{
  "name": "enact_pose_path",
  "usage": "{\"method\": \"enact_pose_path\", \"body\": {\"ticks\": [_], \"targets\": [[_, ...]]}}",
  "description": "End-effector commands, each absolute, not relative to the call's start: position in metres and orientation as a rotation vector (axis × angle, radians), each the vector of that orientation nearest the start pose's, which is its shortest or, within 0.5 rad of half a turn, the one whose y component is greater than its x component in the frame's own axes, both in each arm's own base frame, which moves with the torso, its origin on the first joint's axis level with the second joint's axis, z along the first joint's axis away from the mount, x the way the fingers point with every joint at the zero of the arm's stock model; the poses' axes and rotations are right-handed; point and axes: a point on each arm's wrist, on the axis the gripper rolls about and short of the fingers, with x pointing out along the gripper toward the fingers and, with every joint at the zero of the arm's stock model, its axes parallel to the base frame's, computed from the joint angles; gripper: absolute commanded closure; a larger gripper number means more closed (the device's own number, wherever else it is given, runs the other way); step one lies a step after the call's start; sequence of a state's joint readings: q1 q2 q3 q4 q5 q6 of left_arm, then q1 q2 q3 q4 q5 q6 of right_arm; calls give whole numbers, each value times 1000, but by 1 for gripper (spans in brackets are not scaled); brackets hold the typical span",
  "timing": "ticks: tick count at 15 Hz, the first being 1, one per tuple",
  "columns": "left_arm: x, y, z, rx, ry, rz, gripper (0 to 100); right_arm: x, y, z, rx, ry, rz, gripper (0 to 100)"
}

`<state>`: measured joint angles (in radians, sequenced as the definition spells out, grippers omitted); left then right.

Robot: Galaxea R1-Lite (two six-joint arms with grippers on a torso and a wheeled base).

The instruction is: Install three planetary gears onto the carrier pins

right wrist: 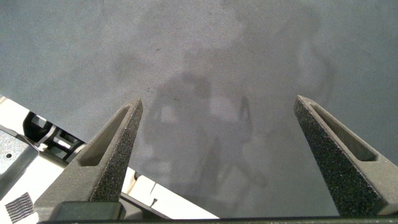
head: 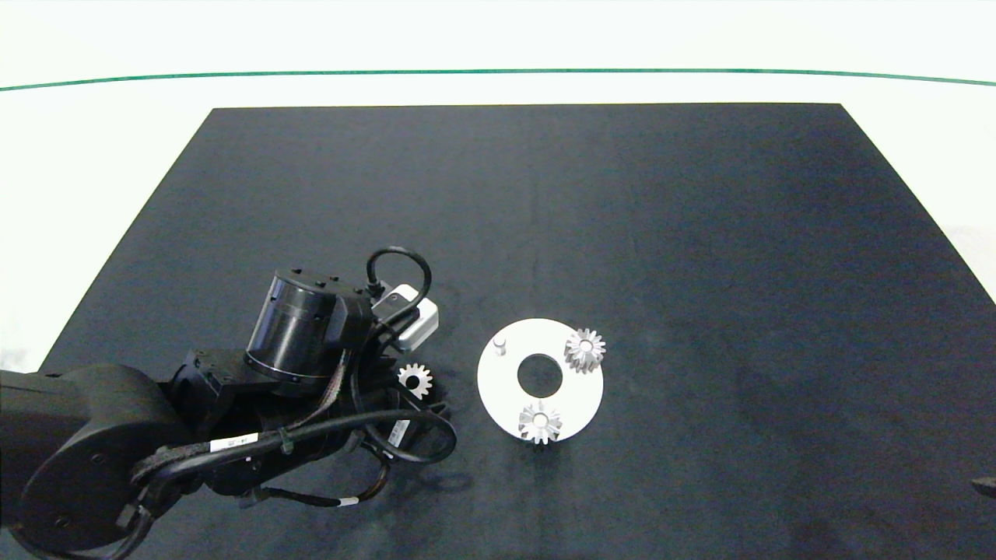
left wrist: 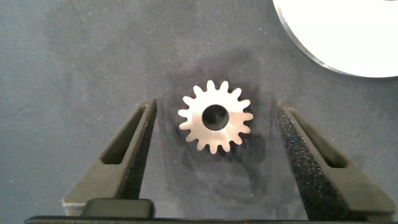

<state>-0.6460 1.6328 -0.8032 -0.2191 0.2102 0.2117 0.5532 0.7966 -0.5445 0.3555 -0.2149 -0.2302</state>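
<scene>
The white disc (head: 498, 381) lies near the mat's front middle. Two silver gears sit on its pins, one (head: 584, 350) at the far right and one (head: 540, 422) at the near edge. The third pin (head: 499, 344) at the far left stands bare. A third gear (head: 415, 380) lies flat on the mat left of the disc. My left gripper (left wrist: 214, 121) is open and straddles this gear (left wrist: 215, 118), with a gap on each side. The disc's edge (left wrist: 336, 37) shows just beyond. My right gripper (right wrist: 217, 118) is open over bare mat, and only its tip (head: 985, 486) shows in the head view.
The dark mat (head: 545, 218) covers most of the white table (head: 101, 155). My left arm's body (head: 194, 420) fills the near left corner. A green line (head: 498, 71) runs across the table at the far side.
</scene>
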Motion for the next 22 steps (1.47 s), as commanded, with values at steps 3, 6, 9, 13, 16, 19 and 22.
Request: {"method": "enact_pose_path", "body": {"ticks": [3,6,9,13,16,19,22], "targets": [[224,-163,160,461,523,-479,35,56,29,185,-454,532,393,0],[225,-162,160,460,522,-479,41,56,29,185,-454,532,393,0],[225,-162,160,464,524,-479,47,56,29,185,-454,532,393,0],[225,-162,160,461,522,-478,54,56,29,185,-455,533,393,0],[225,-162,160,461,522,-478,60,56,29,185,-455,533,393,0],[224,-162,160,463,524,-480,66,56,29,185,-455,533,393,0],[224,-162,160,461,524,-479,72,55,29,185,-455,533,395,0]]}}
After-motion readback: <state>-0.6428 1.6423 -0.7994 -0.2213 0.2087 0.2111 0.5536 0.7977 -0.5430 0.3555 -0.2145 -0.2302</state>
